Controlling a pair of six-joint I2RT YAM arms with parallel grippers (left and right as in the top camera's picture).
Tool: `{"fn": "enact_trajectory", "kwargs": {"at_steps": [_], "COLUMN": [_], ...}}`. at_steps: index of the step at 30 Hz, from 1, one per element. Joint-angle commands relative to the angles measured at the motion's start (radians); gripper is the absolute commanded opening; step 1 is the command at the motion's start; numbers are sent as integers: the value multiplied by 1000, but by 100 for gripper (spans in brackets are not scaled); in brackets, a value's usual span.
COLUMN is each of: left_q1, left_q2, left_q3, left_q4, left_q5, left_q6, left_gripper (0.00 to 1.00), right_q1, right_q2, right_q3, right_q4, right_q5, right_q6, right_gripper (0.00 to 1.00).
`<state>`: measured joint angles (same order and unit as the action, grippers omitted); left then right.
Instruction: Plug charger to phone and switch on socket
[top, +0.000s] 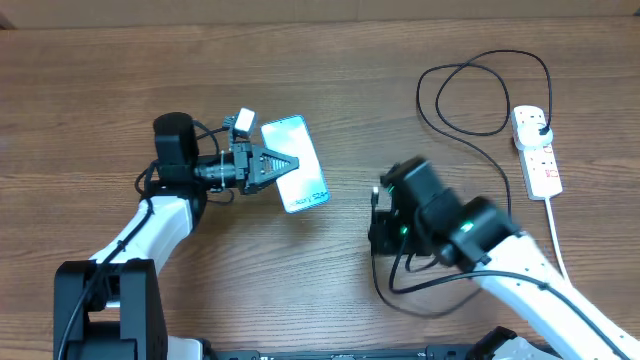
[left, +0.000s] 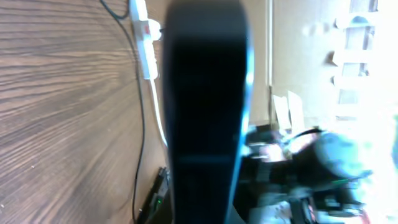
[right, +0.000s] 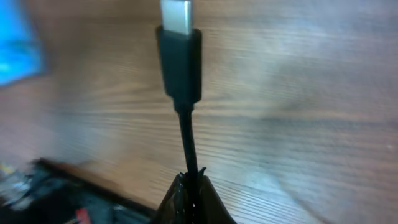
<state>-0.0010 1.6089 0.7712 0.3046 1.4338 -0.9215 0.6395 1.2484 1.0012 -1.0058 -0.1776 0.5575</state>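
The phone (top: 298, 165) with its light-blue screen is held at its left edge by my left gripper (top: 278, 163), tilted above the table. In the left wrist view the phone (left: 205, 106) fills the middle as a dark slab seen edge-on. My right gripper (right: 191, 186) is shut on the charger cable (right: 185, 134), its black connector with a silver tip (right: 177, 53) pointing up. From overhead the right gripper (top: 385, 225) sits right of the phone, apart from it. The black cable (top: 470, 100) runs to a plug in the white socket strip (top: 536, 150).
The strip's thick white cord (top: 556, 235) runs down the right side. The strip and cable also show in the left wrist view (left: 147, 46). A cable loop (top: 420, 295) lies under the right arm. A light wall runs along the table's far edge.
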Motion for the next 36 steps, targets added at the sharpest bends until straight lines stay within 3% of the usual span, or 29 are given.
{"fn": "enact_trajectory", "kwargs": {"at_steps": [1,7,15,28,29,31,34,36], "left_q1": [40,40,40,40,40,40,40,40], "left_q2": [-5,-5,-5,-5,-5,-5,-5,-5], "left_q3": [17,17,17,17,17,17,17,17], "left_q4": [11,10,11,10,10,10,11,11], "left_q5": [142,146,145,133,132,128,119,119], "left_q6": [-6,-11,-25,-25,-25,-25,-25,-25], "left_gripper": [4,4,4,4,4,4,4,4], "right_q1": [24,6,6,-4,-8,-17,-21,-21], "right_q2": [34,140,347,353,353,353,353,353], "right_q3": [-94,-118,-118,-116,-116,-115,-115,-115], "right_q4": [60,236,251,253,251,249,254,264], "right_q5": [161,162,161,177,177,175,158,143], "right_q6": [120,127,128,127,127,127,127,126], "right_gripper": [4,4,4,4,8,25,38,40]}}
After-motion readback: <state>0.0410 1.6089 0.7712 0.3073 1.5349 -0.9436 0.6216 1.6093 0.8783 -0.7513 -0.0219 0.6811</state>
